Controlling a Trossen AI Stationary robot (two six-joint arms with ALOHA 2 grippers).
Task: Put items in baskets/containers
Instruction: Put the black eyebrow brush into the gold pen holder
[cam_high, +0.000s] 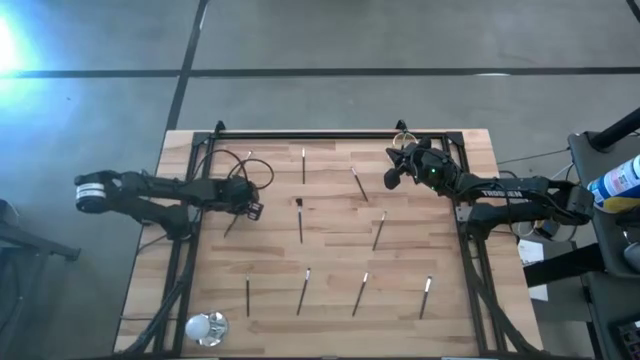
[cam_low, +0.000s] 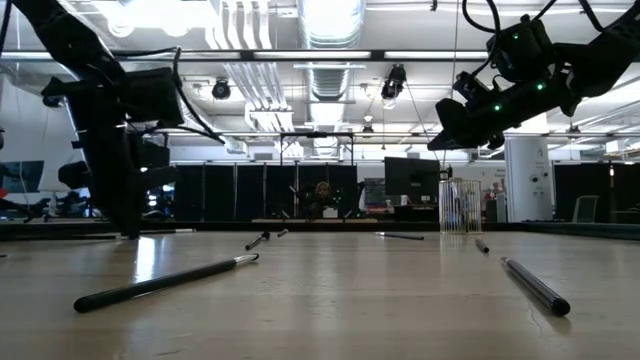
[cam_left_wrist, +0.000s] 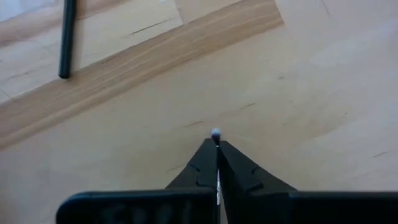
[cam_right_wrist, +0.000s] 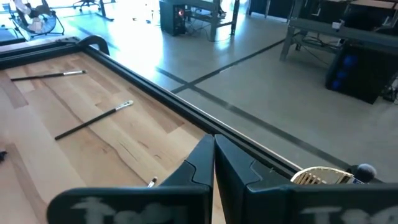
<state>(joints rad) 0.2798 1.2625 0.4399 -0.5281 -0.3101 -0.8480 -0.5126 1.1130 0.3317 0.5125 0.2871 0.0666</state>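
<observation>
Pale lettering printed along the right arm's forearm link (cam_high: 500, 192), at about three o'clock on the counter (cam_high: 330, 250) in the high view; letters too small and blurred to spell out. Faint embossed marks across the dark gripper bodies at the base of both wrist views, likewise unreadable. A label on a blue bottle (cam_high: 622, 180) off the counter's right edge, wording not legible. Nothing else readable anywhere.

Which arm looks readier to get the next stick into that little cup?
Probably left: the left end effector is down at the table, shut on a stick whose pale tip shows. The right end effector hovers nearer the cup but looks empty.
</observation>
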